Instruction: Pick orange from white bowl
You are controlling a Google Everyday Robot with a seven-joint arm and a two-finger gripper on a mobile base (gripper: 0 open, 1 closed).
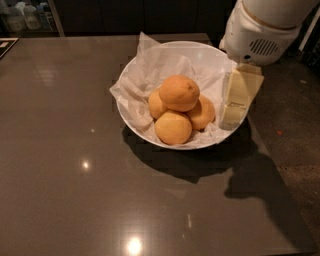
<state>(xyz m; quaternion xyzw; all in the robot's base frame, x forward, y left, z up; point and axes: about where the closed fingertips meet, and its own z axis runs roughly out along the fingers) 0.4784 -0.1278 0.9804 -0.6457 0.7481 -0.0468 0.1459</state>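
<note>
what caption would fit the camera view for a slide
Robot tool poised at the right edge of a paper-lined white bowl holding a pile of oranges on a dark table.

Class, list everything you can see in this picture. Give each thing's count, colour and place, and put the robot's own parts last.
table: one, glossy dark grey-brown, fills most of the view
white bowl: one, glossy white, on the table, right of centre
paper: one crumpled sheet, white, lining the bowl
oranges: four visible, orange, piled in the bowl
containers: a few, pale, far top-left, too blurred to identify
floor: dark, right of the table
arm housing: one, white, top right
gripper: one, cream, at the bowl's right rim, beside the oranges
</note>
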